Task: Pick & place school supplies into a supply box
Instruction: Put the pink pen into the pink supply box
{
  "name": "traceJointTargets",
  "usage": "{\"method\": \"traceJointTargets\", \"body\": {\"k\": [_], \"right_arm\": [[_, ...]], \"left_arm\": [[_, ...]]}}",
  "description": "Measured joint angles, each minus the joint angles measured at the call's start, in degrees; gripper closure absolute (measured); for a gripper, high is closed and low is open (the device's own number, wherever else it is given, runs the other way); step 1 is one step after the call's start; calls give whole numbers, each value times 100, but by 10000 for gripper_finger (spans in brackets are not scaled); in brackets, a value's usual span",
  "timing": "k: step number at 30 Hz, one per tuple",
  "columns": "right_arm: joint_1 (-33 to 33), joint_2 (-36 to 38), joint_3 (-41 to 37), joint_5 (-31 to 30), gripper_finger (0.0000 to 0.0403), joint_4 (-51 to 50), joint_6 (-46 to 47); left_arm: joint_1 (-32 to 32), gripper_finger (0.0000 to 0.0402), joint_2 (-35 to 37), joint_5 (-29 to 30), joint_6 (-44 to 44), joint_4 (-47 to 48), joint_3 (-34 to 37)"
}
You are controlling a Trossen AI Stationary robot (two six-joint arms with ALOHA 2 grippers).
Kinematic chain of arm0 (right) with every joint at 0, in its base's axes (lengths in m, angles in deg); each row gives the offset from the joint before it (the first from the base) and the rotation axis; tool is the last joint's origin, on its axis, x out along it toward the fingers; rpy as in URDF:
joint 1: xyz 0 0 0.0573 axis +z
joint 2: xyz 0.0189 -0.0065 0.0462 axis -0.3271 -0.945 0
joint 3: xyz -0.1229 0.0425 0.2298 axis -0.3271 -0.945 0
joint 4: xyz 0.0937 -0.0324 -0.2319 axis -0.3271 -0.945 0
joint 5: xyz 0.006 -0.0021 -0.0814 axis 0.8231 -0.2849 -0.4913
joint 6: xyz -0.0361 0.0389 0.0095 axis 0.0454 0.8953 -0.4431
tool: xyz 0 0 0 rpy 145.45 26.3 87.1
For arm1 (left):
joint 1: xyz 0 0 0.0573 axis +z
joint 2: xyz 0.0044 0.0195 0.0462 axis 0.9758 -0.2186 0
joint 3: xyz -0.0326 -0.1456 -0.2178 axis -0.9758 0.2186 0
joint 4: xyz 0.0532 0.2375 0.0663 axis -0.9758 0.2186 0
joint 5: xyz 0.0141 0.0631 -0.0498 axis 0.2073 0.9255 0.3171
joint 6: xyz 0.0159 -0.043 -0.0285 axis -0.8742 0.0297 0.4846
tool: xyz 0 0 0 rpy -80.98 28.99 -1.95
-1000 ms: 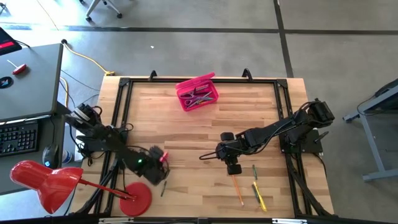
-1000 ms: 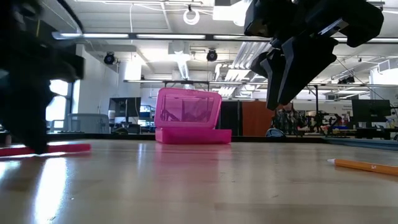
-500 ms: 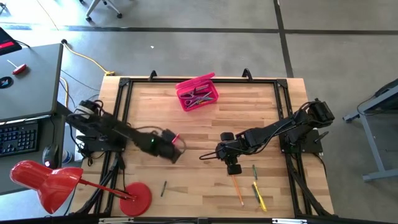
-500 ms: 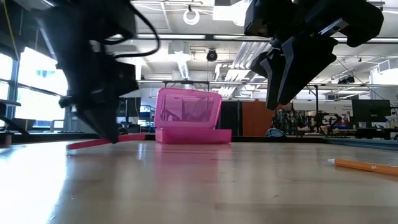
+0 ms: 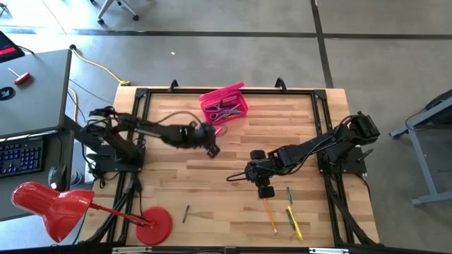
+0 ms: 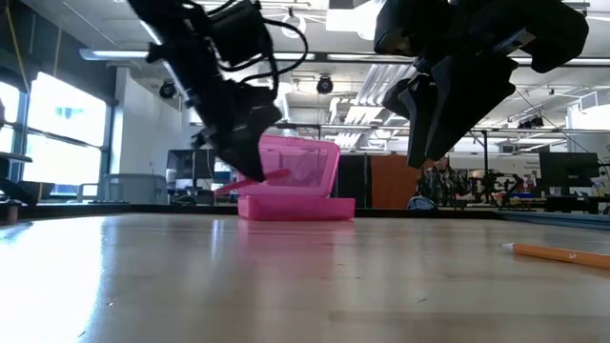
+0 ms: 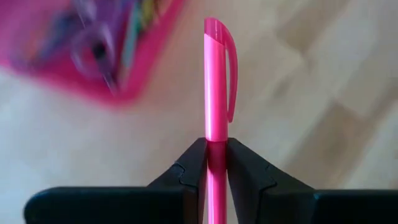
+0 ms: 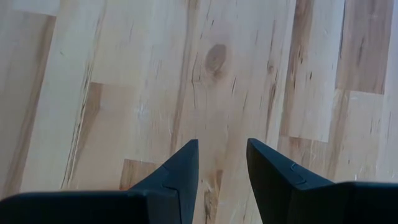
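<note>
I have the left gripper (image 5: 210, 141) clamped on a pink pen (image 7: 216, 93), its fingers (image 7: 186, 171) pinched on the barrel, long axis running straight out ahead. The supply box (image 5: 224, 106) sits at the far middle of the table (image 5: 233, 204), lid up, just beyond and slightly right of the pen tip; the left arm is clearly nearer. The right gripper (image 5: 264, 185) hovers with fingers apart over bare wood, with an orange pencil (image 5: 270, 215) and others lying near-right. Butcher-block surface; workshop beyond.
</note>
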Motion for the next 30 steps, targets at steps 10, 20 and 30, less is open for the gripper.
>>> {"method": "traceJointTargets", "body": {"k": [10, 20, 30], "right_arm": [[0, 0, 0, 2, 289, 3, -92], [0, 0, 0, 11, 289, 44, -94], [0, 0, 0, 19, 289, 80, -200]], "left_arm": [[1492, 312, -90, -961, -2396, -176, -955], [2085, 311, -998, -818, -3008, -405, -1191], [2080, 311, -1202, -275, -3240, -609, -1332]]}}
